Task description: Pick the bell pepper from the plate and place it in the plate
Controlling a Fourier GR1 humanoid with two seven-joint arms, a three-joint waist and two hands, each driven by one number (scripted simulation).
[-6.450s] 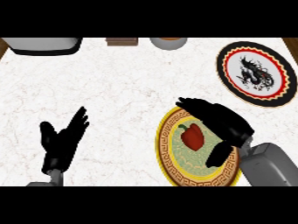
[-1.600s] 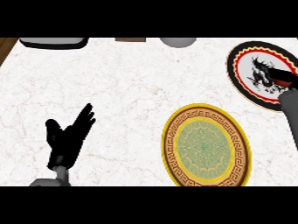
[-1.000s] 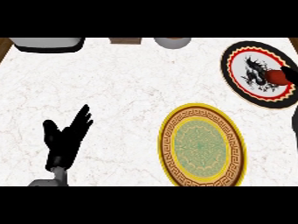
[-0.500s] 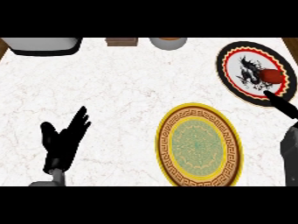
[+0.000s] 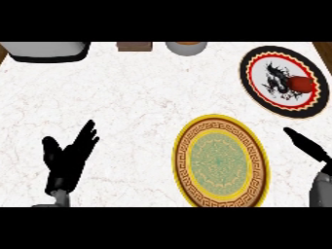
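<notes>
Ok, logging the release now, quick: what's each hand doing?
Left hand: open, holding nothing.
Right hand: open, holding nothing; bell pepper lies on the black-rimmed plate.

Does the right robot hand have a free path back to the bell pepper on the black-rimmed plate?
Probably yes. The right robot hand is open at the right edge, and only bare counter lies between it and the bell pepper on the black-rimmed plate.

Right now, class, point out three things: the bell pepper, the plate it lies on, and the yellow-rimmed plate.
bell pepper [image 5: 302, 84], head view, its red top.
black-rimmed plate [image 5: 253, 62], head view, left part of rim.
yellow-rimmed plate [image 5: 220, 160], head view, bare green centre.
</notes>
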